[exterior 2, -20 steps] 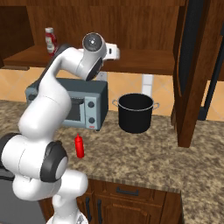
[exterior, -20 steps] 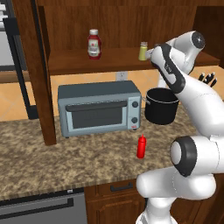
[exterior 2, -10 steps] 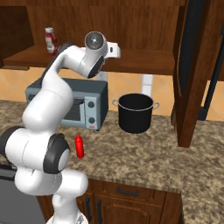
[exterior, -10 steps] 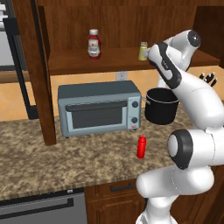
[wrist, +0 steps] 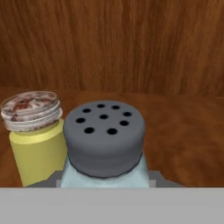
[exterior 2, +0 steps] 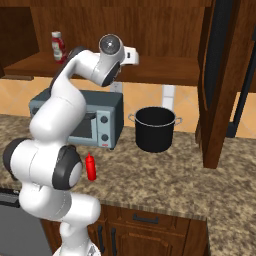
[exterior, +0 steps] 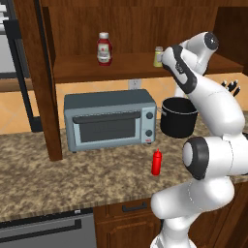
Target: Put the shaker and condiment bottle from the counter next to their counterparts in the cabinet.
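Note:
Close in the hand view, the pale blue-grey shaker (wrist: 103, 138) with its grey holed cap stands upright between the fingers of my gripper (wrist: 105, 183), which is shut on it. It sits over the cabinet shelf (wrist: 183, 140), just right of the yellowish-green shaker (wrist: 35, 148) and almost touching it. From the left base view the yellowish-green shaker (exterior: 158, 56) shows beside my hand, and the white-capped ketchup bottle (exterior: 103, 48) stands further left on the shelf. The slim red squeeze bottle (exterior: 156, 162) (exterior 2: 90, 166) stands on the granite counter (exterior: 58, 174).
A grey toaster oven (exterior: 110, 120) and a black pot (exterior: 178, 116) stand on the counter under the shelf. The cabinet's thick post (exterior: 44, 82) rises left of the oven. Another dark post (exterior 2: 222, 85) stands right of the pot (exterior 2: 155, 129).
The hand with the shaker has edged left and slightly up, closer to the yellowish-green shaker on the shelf. The squeeze bottle has not moved.

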Controlling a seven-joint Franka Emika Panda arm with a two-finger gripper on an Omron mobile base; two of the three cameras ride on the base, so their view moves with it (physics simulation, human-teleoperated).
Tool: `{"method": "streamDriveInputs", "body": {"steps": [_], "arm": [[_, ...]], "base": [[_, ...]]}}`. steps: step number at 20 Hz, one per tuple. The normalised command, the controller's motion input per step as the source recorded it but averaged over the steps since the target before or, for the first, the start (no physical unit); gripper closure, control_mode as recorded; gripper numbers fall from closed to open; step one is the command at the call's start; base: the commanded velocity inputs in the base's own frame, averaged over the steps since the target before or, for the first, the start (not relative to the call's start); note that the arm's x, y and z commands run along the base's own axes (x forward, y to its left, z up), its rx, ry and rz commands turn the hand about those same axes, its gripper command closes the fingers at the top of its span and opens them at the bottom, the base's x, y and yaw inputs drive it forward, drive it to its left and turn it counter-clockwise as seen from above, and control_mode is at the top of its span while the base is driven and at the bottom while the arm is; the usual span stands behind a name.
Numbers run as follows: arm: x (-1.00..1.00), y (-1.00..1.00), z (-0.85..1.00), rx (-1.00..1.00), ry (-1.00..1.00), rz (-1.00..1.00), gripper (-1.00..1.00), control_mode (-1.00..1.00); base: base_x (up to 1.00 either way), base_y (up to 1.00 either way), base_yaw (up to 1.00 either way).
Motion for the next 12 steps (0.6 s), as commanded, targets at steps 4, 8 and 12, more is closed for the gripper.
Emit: {"method": "streamDriveInputs", "body": {"steps": [4,8,12], "arm": [[0.15,0.00,-0.31,0.00,0.00,0.00,1.00,-1.00],[0.14,0.00,-0.37,0.00,0.00,0.00,1.00,-1.00],[0.11,0.00,-0.42,0.00,0.00,0.00,1.00,-1.00]], "base": [[0.00,0.00,0.00],[0.00,0.00,0.00],[0.00,0.00,0.00]]}}
